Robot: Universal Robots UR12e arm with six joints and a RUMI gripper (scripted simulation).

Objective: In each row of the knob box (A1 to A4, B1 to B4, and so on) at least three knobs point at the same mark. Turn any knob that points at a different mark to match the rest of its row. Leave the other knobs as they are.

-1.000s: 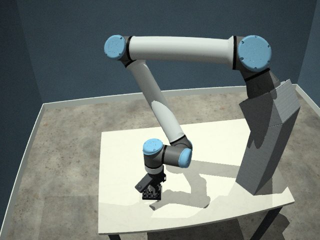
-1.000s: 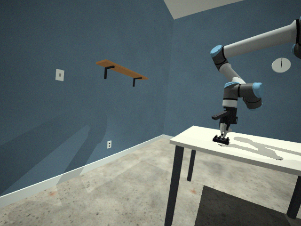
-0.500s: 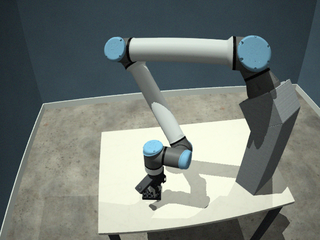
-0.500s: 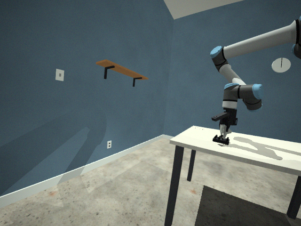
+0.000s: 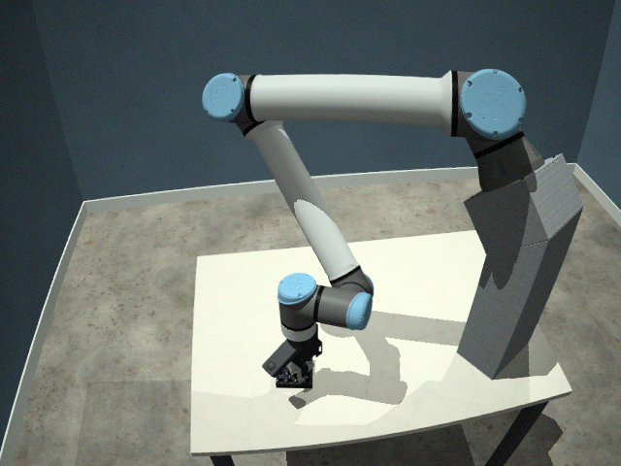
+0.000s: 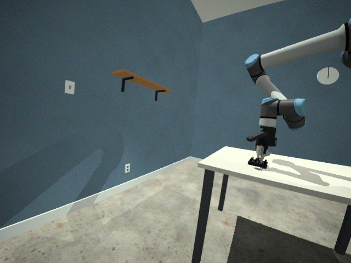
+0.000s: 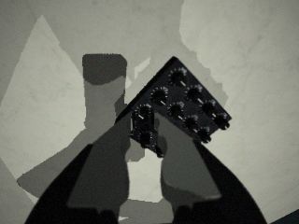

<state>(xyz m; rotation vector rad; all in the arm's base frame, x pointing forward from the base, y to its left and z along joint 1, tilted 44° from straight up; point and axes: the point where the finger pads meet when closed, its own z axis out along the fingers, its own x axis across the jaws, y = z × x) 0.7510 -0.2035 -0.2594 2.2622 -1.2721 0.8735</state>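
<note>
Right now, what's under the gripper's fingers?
The black knob box on the white table. The gripper straddles a knob at the box's near corner; the fingers cover that edge, so contact isn't clear.
</note>
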